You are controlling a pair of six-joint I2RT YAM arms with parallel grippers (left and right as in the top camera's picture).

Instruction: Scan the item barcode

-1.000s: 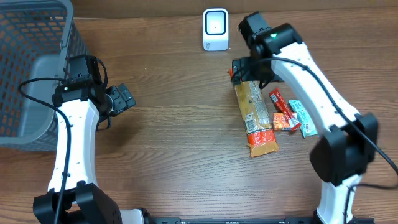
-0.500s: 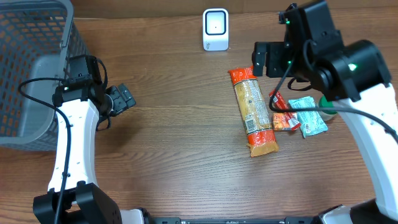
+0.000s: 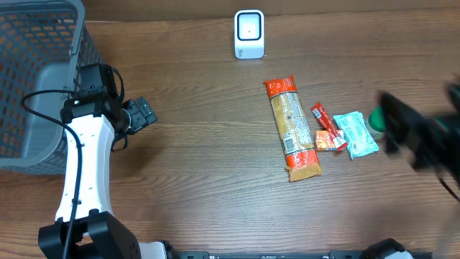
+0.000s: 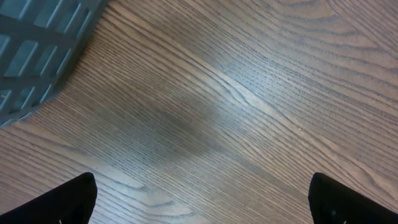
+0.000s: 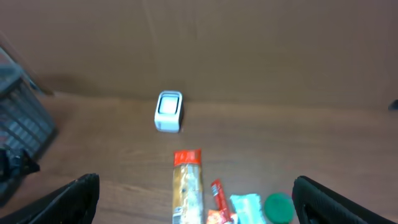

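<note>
Long orange pack [image 3: 293, 129] lies flat on the table [image 3: 208, 173], right of centre, a white label patch facing up, nothing gripping it. Small red packet [image 3: 323, 126] just beside it on the right, then a teal packet [image 3: 355, 134] and a green round lid [image 3: 377, 119]. White scanner [image 3: 249, 34] stands at the far edge, well apart from the pack. Right gripper [image 5: 196, 182] high above the table, fingers spread wide, empty; only a blur in the overhead view. Left gripper [image 3: 140, 114] near the grey basket [image 3: 36, 43], fingers spread, empty, over bare wood.
</note>
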